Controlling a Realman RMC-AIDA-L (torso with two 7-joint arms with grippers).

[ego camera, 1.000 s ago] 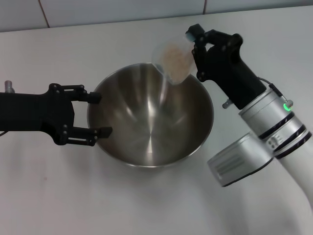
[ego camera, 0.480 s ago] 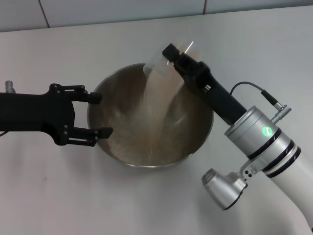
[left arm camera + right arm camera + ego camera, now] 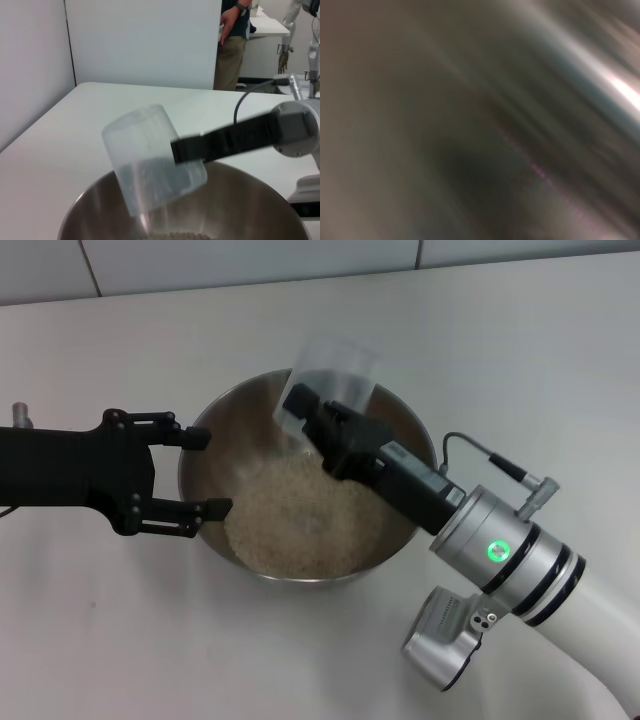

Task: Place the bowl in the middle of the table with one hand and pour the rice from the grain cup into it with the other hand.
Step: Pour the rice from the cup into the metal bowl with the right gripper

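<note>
The steel bowl stands mid-table on the white table and holds a heap of rice. My right gripper is shut on the transparent grain cup, tipped over with its mouth down above the bowl's far side; it looks empty. My left gripper is open, its two fingertips reaching over the bowl's left rim. The left wrist view shows the tipped cup, the right gripper, the bowl's rim and a few grains. The right wrist view is only blurred streaks.
A tiled wall borders the table's far edge. My right arm's silver forearm crosses the table's front right. In the left wrist view a person stands beyond the table's far end.
The right arm swung left and turned the cup fully over. The rice streamed out and now lies heaped in the bowl. The left arm has not moved.
</note>
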